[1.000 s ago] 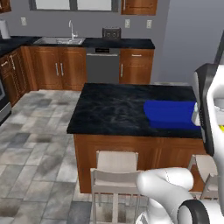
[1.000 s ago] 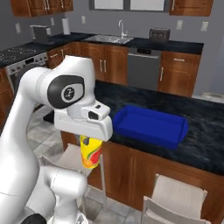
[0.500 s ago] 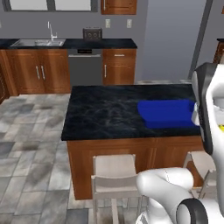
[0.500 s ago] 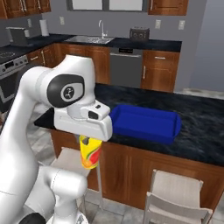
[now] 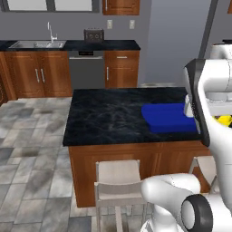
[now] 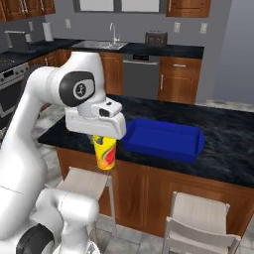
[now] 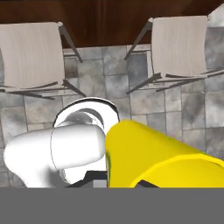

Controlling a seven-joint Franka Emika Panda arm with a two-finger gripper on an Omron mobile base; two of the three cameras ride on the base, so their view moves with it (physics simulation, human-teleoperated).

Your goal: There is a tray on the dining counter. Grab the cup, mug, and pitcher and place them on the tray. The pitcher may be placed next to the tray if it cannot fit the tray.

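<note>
Arm bent at elbow, forearm rising steeply; hand (image 6: 104, 144) pointing downward, closed on the cup (image 6: 105, 154).

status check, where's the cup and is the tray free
Gripper shut on the cup, held above the stools, short of the dining counter. Tray holds nothing. Path looks open.

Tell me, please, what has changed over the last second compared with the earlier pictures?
The base has driven on, so the whole view has swung around the dining counter; the things did not move. The gripper stays shut on the yellow cup, hanging before the counter's edge. The blue tray still lies bare.
</note>
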